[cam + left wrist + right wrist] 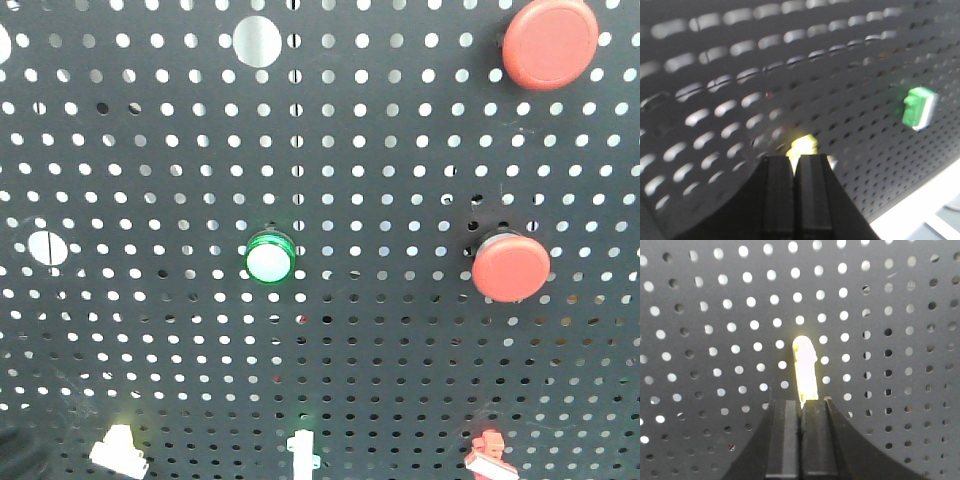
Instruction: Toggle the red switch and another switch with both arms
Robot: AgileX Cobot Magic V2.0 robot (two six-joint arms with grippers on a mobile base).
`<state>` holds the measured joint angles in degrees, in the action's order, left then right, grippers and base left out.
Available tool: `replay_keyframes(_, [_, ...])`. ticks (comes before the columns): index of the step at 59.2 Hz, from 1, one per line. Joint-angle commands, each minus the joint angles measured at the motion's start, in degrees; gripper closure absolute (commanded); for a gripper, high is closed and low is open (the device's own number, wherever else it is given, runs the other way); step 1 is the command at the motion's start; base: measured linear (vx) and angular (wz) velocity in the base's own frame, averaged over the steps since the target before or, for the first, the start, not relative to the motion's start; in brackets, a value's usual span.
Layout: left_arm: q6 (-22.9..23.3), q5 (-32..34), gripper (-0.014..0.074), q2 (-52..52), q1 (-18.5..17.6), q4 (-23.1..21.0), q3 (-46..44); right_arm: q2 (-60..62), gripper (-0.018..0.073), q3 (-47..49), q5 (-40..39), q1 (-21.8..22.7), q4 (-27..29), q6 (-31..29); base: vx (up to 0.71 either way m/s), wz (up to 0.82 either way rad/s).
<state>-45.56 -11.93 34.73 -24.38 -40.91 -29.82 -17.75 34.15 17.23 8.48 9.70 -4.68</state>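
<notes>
The red switch (489, 455) is a small red lever on a white base at the pegboard's bottom right, seen only in the front view. A white switch (119, 448) and a thin green-and-white switch (303, 450) sit on the same bottom row. My left gripper (794, 159) is shut with nothing in it, and a glowing yellow switch (803, 146) lies just past its tips. My right gripper (801, 402) is also shut and holds nothing. A bright yellow-white lever (805, 370) stands directly above its fingertips. I cannot tell which switch that lever is.
Two large red mushroom buttons (550, 42) (510, 266) and a green-ringed white button (269, 258) stand out from the black pegboard (400, 180). A green switch (918, 107) lies right of the left gripper. A blurred dark arm shape (22, 455) fills the bottom left corner.
</notes>
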Motion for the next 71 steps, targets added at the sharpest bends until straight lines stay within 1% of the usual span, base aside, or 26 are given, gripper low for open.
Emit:
replay_keyframes(1, [-2.51,5.62,0.0594,1.63,-0.36,-3.92,-2.23,-0.98,0.0565,1.89,-4.79,0.16,0.26,-0.51,0.0,0.0])
replay_keyframes(14, [-2.41,5.76,0.0594,5.65,-0.36,-3.84,-2.39,-0.98,0.0565,1.89,-4.68,0.16,0.26,-0.51,0.0,0.0])
replay_keyframes(27, [-2.41,4.06,0.0594,7.81,-0.36,-3.84,-5.67,-0.98,0.0565,1.89,-4.37,0.16,0.26,-0.51,0.0,0.0])
replay_keyframes(34, [-2.27,3.32,0.0594,8.98,-0.36,-3.84,-5.63,-0.98,0.0565,1.89,-3.08,0.16,0.26,-0.74,0.0,0.0])
replay_keyframes(43, [-2.23,4.4,0.0594,10.23,-0.36,-3.84,-2.4,-0.98,0.0565,1.89,-2.13,0.16,0.2,-1.02,0.0,0.0])
replay_keyframes(48, [-1.9,8.12,0.0594,10.36,-0.36,-3.91,0.79,-0.98,0.0565,1.89,-1.63,0.16,0.2,-2.73,0.0,0.0])
replay_keyframes(52, [-0.5,11.93,0.0594,10.36,-0.36,-4.49,3.26,-0.98,0.0565,1.89,-1.49,0.16,0.26,-3.69,0.0,0.0])
replay_keyframes(58, [1.28,14.31,0.0594,10.36,-0.36,-5.33,7.15,-0.98,0.0565,1.89,-1.49,0.16,0.26,-3.69,0.0,0.0])
replay_keyframes(67, [1.09,11.93,0.0594,10.19,-0.36,-5.33,8.48,-0.98,0.0565,1.89,-1.49,0.16,0.38,-3.69,0.0,0.0])
replay_keyframes(71, [1.09,11.93,0.0594,9.6,-0.36,-5.33,8.48,-0.98,0.0565,1.89,-1.23,0.16,0.43,-3.69,0.0,0.0])
